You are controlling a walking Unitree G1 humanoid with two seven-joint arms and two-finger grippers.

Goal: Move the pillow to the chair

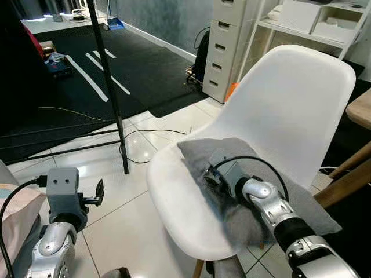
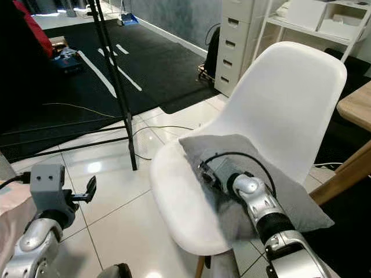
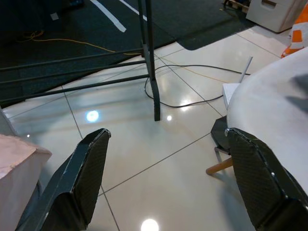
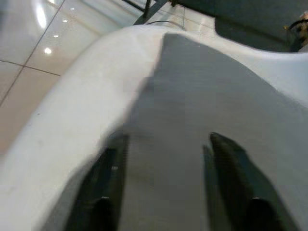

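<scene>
Two black fingers (image 4: 231,183) of the right gripper (image 4: 166,187) are spread apart over the grey pillow (image 2: 232,152), their tips low against the fabric, with nothing pinched between them; whether they press into it cannot be told. From the head cameras that gripper's wrist block sits on the pillow's middle, a black cable looping over it.

The pillow lies flat on the seat of the white chair (image 1: 290,98). Its long axis runs diagonally, from a corner near the seat's back-left rim forward and to the right, where the other corner hangs past the seat edge beside a wooden leg (image 1: 348,182). Its rear edge touches the base of the chair's backrest.

The left gripper (image 3: 168,183) hangs low to the left of the chair, fingers wide apart over glossy floor tiles (image 3: 130,144) and holding nothing. Beyond it a black stand (image 1: 110,87) rises from the tiles, a thin cable (image 3: 192,101) curling by its foot. Further back lie a dark carpet (image 1: 133,63) and a white drawer unit (image 1: 227,46).
</scene>
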